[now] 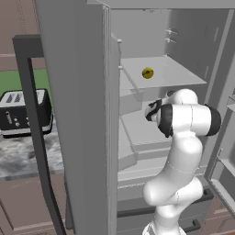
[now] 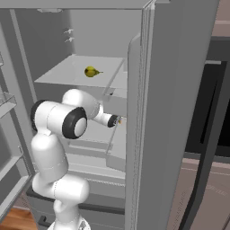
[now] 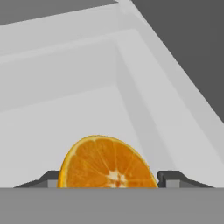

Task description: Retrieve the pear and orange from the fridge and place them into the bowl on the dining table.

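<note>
The fridge [image 1: 78, 114] stands open, its inside [image 2: 90, 49] grey and shelved. The yellow-green pear [image 1: 147, 72] lies on the upper glass shelf [image 2: 91, 71], above my arm. My arm reaches into the space below it, the hand [image 2: 110, 120] close to the right door's edge. In the hand view the orange [image 3: 107, 162], showing a cut face, sits in a white, walled bin between my gripper [image 3: 109, 180]. One fingertip [image 3: 49, 179] meets its left side and the other its right side, so the jaws are shut on it.
A black toaster [image 1: 25, 112] sits on a marbled counter [image 1: 23, 158] left of the fridge. The left door's long dark handle [image 1: 36, 137] juts out in front. The right door [image 2: 157, 112] stands close beside my hand. Door bins [image 2: 6, 101] hang at the left.
</note>
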